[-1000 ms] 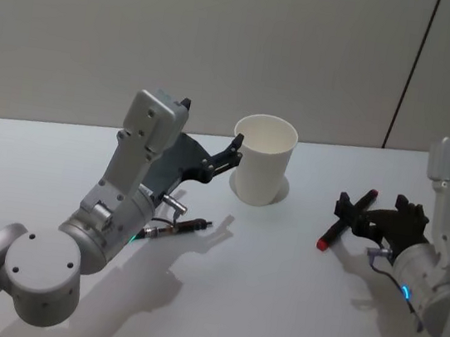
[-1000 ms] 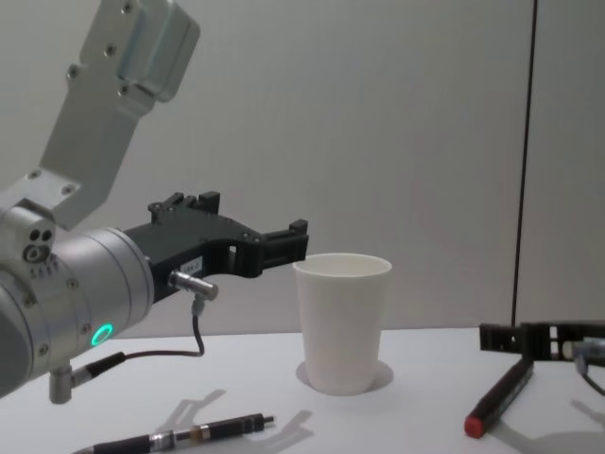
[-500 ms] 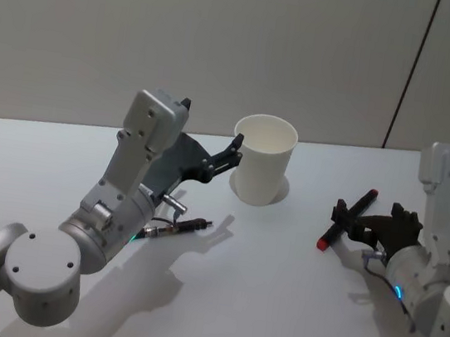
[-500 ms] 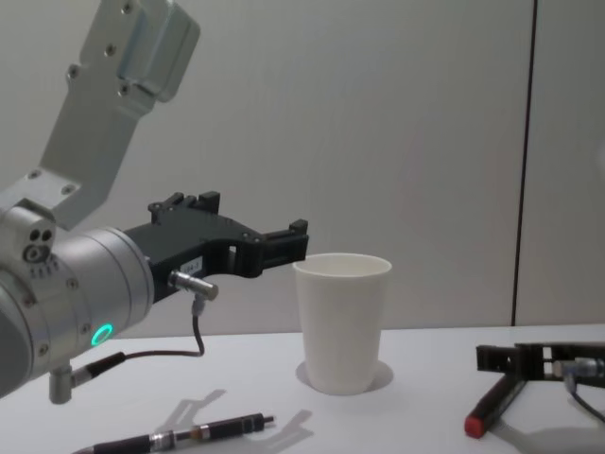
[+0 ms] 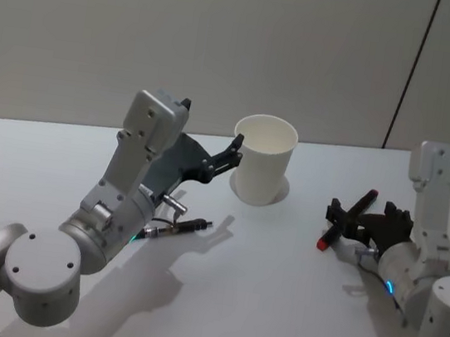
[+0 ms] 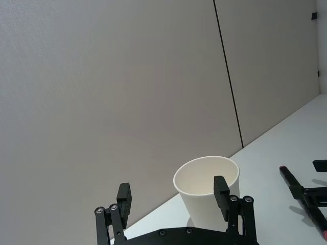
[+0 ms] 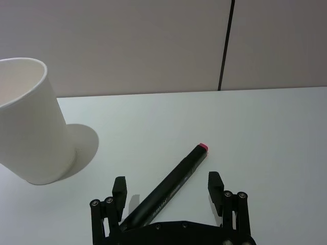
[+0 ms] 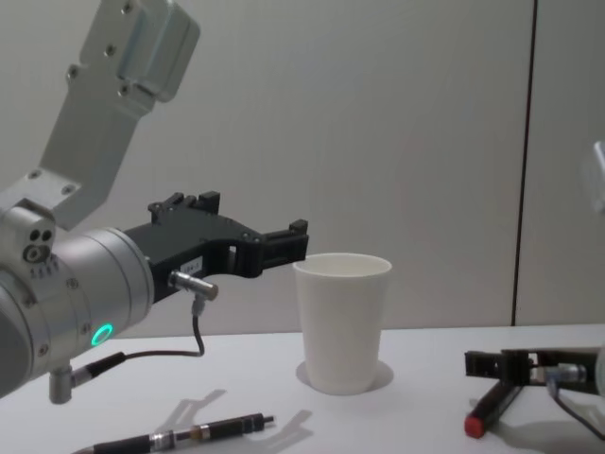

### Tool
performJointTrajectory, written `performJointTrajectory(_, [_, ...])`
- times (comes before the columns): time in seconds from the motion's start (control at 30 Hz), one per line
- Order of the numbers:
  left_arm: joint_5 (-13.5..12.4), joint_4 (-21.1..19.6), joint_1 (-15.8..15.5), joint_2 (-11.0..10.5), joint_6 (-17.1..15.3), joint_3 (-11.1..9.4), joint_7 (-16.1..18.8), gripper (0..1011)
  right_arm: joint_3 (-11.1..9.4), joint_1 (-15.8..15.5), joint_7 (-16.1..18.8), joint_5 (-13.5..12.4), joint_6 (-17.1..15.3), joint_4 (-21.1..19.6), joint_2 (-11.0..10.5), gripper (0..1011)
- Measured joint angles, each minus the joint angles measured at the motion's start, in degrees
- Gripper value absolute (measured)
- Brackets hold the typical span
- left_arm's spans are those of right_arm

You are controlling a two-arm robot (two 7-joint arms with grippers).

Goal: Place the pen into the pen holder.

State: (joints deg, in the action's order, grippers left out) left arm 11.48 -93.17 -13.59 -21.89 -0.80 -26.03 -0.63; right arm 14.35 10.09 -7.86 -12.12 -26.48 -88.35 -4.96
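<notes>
Head view: pen (image 5: 361, 203) runs diagonally, far end pointing away, rightward

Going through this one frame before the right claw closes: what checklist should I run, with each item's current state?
1. Right claw open: ok.
2. Pen between its fingers: ok, it lies on the table with one finger on each side.
3. Claw low enough to grip the pen: cannot tell.
4. Pen holder upright, mouth unobstructed: ok.
5. Left claw out of the holder's mouth: ok, open, held beside the rim on the robot's left.
</notes>
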Motion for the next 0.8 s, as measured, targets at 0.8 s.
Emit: performJointTrajectory(0.8, [0.00,0.00,0.00,0.00,0.00,0.00,0.00,1001,0.81,-0.80,-1.59,1.29,-0.34,0.53,1.52,1002])
